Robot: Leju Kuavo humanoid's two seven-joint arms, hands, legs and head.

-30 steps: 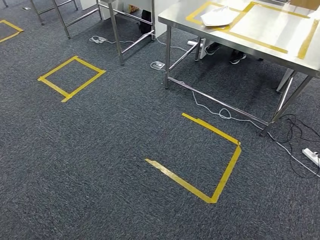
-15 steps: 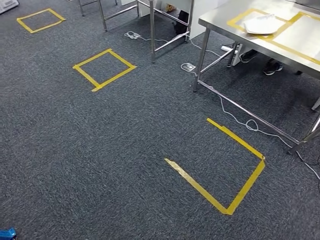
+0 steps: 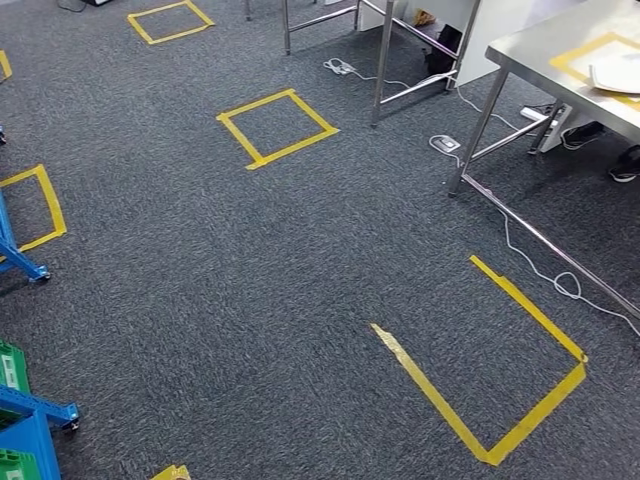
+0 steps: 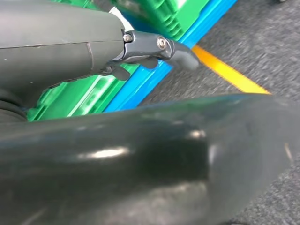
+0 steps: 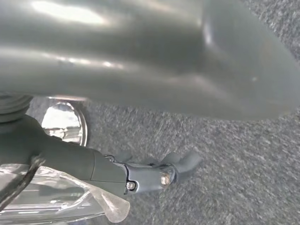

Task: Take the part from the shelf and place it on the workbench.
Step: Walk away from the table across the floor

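We make out a shiny round metal piece [image 5: 63, 123] and clear plastic wrap [image 5: 71, 201] touching the underside of the right hand [image 5: 106, 171]. We cannot tell whether this is the part, or whether the fingers [image 5: 176, 168], lying stretched out, clamp it. The left hand [image 4: 141, 49] holds nothing, its fingers extended and apart, just beside the green bins [image 4: 88, 93] of the blue shelf [image 3: 30, 410] at near left. The steel workbench [image 3: 543, 45] stands far right with a white item [image 3: 615, 75] on it. Yellow tape squares [image 3: 275, 125] mark the grey carpet [image 3: 226, 300] between them.
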